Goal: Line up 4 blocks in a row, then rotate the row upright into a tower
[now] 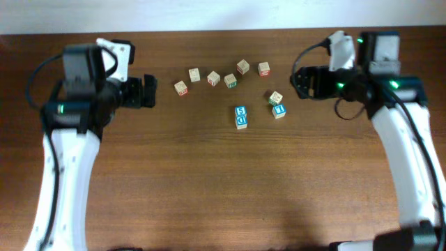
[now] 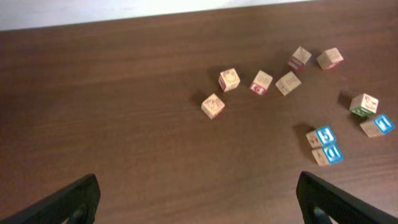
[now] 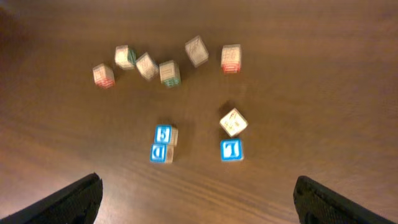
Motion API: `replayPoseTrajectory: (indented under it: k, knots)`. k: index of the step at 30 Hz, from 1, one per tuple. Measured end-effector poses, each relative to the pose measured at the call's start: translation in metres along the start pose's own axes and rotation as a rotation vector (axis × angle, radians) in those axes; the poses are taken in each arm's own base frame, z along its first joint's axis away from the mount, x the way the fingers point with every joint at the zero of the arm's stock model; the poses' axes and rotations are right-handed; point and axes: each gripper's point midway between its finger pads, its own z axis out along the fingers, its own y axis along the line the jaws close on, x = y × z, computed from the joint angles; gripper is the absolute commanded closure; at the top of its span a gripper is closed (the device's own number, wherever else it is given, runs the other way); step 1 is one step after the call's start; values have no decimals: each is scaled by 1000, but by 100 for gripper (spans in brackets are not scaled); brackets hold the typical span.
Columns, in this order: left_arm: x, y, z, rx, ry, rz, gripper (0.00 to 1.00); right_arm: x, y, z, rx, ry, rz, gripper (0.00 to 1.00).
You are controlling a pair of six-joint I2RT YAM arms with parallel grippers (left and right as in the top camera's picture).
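Four blocks sit mid-table. Two blue-faced cubes (image 1: 240,111) (image 1: 242,121) touch each other. A third blue-faced cube (image 1: 279,110) lies to their right, with a green-marked cube (image 1: 276,97) just behind it. The left wrist view shows the pair (image 2: 324,135) (image 2: 331,153), the single blue cube (image 2: 379,124) and the green-marked cube (image 2: 363,104). My left gripper (image 1: 150,91) hovers open far to their left, holding nothing. My right gripper (image 1: 298,81) hangs open just right of the green-marked cube. Through it I see the blue pair (image 3: 163,132) (image 3: 160,152) and the single blue cube (image 3: 231,150).
Several other pale cubes with red or green marks form an arc behind the blocks, from one at the left (image 1: 181,88) to one at the right (image 1: 264,68). The table's far edge (image 1: 223,31) meets a white wall.
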Motion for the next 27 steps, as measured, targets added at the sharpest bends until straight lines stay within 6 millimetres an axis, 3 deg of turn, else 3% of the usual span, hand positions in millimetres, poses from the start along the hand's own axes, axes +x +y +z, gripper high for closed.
replayPoseTrajectory:
  k: [2,3,4,5,6,9,12,15,19,21,25,27]
  knots:
    - [1,-5,33,72,83,-18,1,14,2,42,-26,96,5,6]
    - [9,-7,51,99,125,-29,1,23,3,66,-41,146,5,13]
    - [16,-8,63,117,160,-38,1,34,4,90,-52,194,-2,27]
    - [26,-10,76,139,199,-50,1,50,5,117,-60,260,5,32]
    - [36,-13,84,163,240,-62,1,75,1,146,-31,344,3,32]
    - [37,-16,84,181,243,-66,1,105,-22,178,130,436,27,31]
    - [36,-17,84,185,242,-66,1,96,-37,180,233,400,28,31]
    - [36,-17,83,185,242,-66,1,105,-47,189,273,422,29,34]
    - [36,-17,83,185,242,-66,1,108,-49,189,284,432,26,76]
    - [36,-17,83,185,242,-66,1,114,-49,185,287,460,30,84]
    - [36,-17,84,185,243,-66,1,138,-45,164,293,590,57,85]
    - [36,-17,83,185,243,-66,1,145,-35,140,281,645,85,85]
